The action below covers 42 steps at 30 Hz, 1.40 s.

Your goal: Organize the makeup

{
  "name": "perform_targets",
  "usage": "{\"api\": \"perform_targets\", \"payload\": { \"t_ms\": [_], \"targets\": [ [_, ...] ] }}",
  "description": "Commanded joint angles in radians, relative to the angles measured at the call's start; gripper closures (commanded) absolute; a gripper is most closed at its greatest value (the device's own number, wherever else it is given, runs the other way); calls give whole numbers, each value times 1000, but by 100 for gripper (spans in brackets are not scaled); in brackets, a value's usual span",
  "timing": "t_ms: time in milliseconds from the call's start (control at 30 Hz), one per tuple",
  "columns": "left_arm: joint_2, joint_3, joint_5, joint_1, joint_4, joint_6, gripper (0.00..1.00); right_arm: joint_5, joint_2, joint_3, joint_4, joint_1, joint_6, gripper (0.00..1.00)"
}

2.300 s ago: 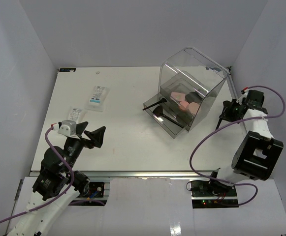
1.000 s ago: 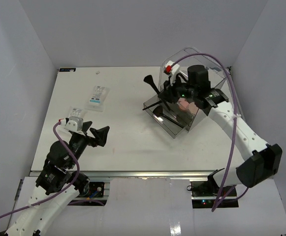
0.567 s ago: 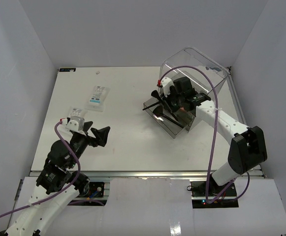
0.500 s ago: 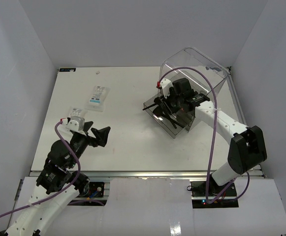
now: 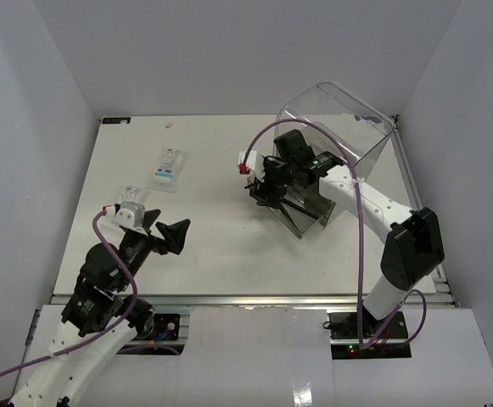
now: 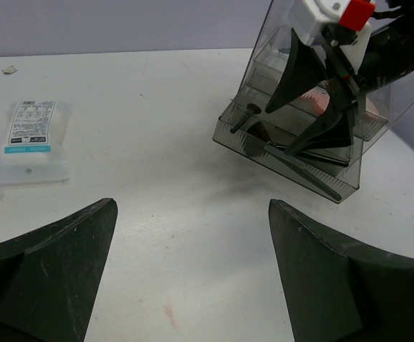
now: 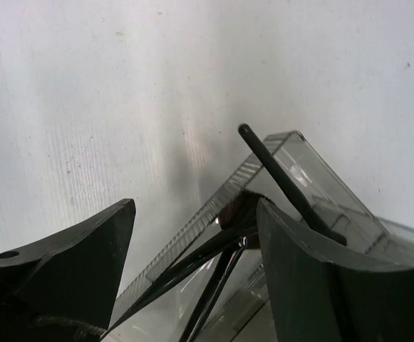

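Right wrist: right gripper (image 7: 194,210) released, empty; thin black brushes (image 7: 285,178) in drawer (image 7: 192,231) between its fingers; left gripper (image 6: 192,206) spread, empty.

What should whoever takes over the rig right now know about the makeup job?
Left gripper: open, empty, hovering over the table.
Right gripper: open, holding nothing, over the drawer of the clear box.
Things: black brushes lie in the drawer, pink sponges sit in the box. The far packet and near packet lie on the table.
Done: brushes and sponges stowed.
Left: both packets.
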State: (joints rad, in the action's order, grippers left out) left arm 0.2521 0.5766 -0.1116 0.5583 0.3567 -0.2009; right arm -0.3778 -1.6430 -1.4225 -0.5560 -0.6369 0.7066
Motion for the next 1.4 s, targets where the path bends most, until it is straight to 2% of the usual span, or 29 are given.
{"api": "perform_targets", "payload": {
  "t_ms": [0, 167, 567, 667, 767, 867, 1133, 1367],
  "targets": [
    [-8, -3, 10, -6, -22, 8, 2, -63, -58, -54, -40, -29, 244, 25],
    [-10, -3, 10, -6, -22, 7, 2, -34, -113, -91, 2, -43, 318, 25],
    [-10, -3, 10, -6, -24, 8, 2, 17, -244, -192, 71, -58, 310, 32],
    [-10, -4, 12, -6, -22, 8, 2, 35, -269, -206, 68, -61, 315, 39],
    [-11, -3, 11, -6, -22, 8, 2, 44, -285, -210, 70, -61, 311, 58],
    [-11, -4, 7, -6, -24, 8, 2, 46, -282, -205, 71, -61, 304, 67],
    [-13, -4, 10, -6, -24, 8, 2, 63, -252, -194, 93, -61, 283, 83],
    [-13, -3, 13, -6, -25, 6, 2, 109, -211, -191, 96, -61, 224, 87]
  ]
}}
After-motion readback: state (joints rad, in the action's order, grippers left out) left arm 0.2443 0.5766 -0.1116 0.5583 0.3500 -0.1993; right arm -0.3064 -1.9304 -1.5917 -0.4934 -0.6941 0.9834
